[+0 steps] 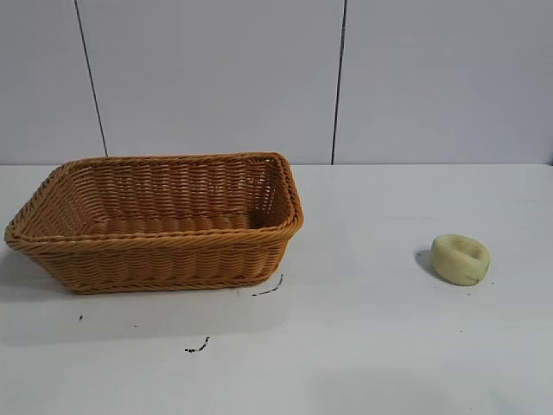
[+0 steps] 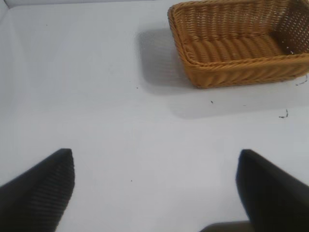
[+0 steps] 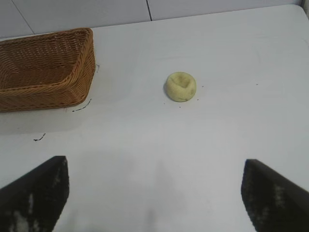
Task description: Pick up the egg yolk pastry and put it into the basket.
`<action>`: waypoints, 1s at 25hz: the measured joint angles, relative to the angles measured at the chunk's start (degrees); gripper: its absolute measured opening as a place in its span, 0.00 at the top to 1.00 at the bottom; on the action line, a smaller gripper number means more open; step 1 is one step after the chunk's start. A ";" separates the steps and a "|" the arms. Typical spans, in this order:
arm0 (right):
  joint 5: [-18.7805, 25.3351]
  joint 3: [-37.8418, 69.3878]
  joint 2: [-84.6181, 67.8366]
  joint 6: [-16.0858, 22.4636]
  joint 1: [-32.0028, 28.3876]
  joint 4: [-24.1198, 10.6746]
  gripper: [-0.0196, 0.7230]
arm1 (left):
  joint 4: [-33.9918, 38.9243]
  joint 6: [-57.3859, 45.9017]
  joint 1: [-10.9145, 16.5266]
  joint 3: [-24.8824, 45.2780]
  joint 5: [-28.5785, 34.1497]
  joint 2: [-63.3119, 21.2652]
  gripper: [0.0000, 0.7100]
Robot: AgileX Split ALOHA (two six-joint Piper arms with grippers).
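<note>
The egg yolk pastry [image 1: 460, 258], a small pale yellow puck with a dented top, lies on the white table at the right. It also shows in the right wrist view [image 3: 180, 86], well ahead of my right gripper [image 3: 154, 166], which is open and empty over bare table. The orange-brown wicker basket [image 1: 155, 244] stands at the left and looks empty. In the left wrist view the basket [image 2: 241, 72] lies far ahead of my left gripper [image 2: 155, 157], which is open and empty. Neither gripper shows in the exterior view.
Small dark marks [image 1: 197, 348] dot the table in front of the basket. A white panelled wall [image 1: 216, 78] runs behind the table. The basket's side [image 3: 43, 92] shows in the right wrist view, apart from the pastry.
</note>
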 joint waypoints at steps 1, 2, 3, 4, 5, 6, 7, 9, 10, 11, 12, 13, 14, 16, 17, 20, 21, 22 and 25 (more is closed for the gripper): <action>0.00 0.00 0.00 0.00 0.00 0.00 0.04 | 0.00 0.00 0.00 0.00 0.00 0.00 0.02; 0.00 0.00 0.00 0.00 0.00 0.00 0.04 | 0.00 0.00 0.00 0.00 0.00 0.00 0.02; 0.00 0.00 0.00 0.00 0.00 0.00 0.04 | 0.00 0.00 0.00 0.00 0.00 0.00 0.02; 0.00 0.00 0.00 0.00 0.00 0.00 0.04 | 0.00 0.00 0.00 0.00 0.00 0.00 0.02; 0.00 0.00 0.00 0.00 0.00 0.00 0.04 | 0.00 0.00 0.00 0.00 0.00 0.00 0.02; 0.00 0.00 0.00 0.00 0.00 0.00 0.04 | 0.00 0.00 0.00 0.00 0.00 0.00 0.02; 0.00 0.00 0.00 0.00 0.00 0.00 0.04 | 0.00 0.00 0.00 0.00 0.00 0.00 0.02; 0.00 0.00 0.00 0.00 0.00 0.00 0.04 | 0.00 0.00 0.00 0.00 0.00 0.00 0.02; 0.00 0.00 0.00 0.00 0.00 0.00 0.04 | 0.00 0.00 0.00 0.00 0.00 0.00 0.02; 0.00 0.00 0.00 0.00 0.00 0.00 0.04 | 0.00 0.00 0.00 0.00 0.00 0.00 0.02; -0.04 0.00 0.00 0.00 0.00 0.00 0.04 | 0.00 0.00 0.00 0.00 0.00 0.00 0.02; -0.04 0.00 0.00 0.00 0.00 0.00 0.04 | 0.00 0.00 0.00 0.00 0.00 0.00 0.02; -0.04 0.00 0.11 0.02 0.00 0.00 0.04 | 0.00 0.00 0.00 0.00 0.00 0.00 0.02; 0.02 -0.19 2.19 0.31 0.00 0.00 0.04 | 0.00 0.00 0.00 0.00 0.00 0.00 0.02; 0.11 -0.52 4.23 0.46 0.00 0.00 0.04 | 0.00 0.00 0.00 0.00 0.00 0.00 0.02; 0.18 -2.29 12.18 0.69 0.00 0.02 0.04 | 0.00 0.00 0.00 0.00 0.00 0.00 0.02; 0.28 -3.29 15.63 0.69 0.00 0.09 0.04 | 0.00 0.00 0.00 0.00 0.00 0.00 0.02; 0.28 -4.22 19.30 0.76 0.00 0.14 0.04 | 0.00 0.00 0.00 0.00 0.00 0.00 0.02; 0.17 -7.82 29.66 0.83 0.00 0.28 0.04 | 0.00 0.00 0.00 0.00 0.00 0.00 0.02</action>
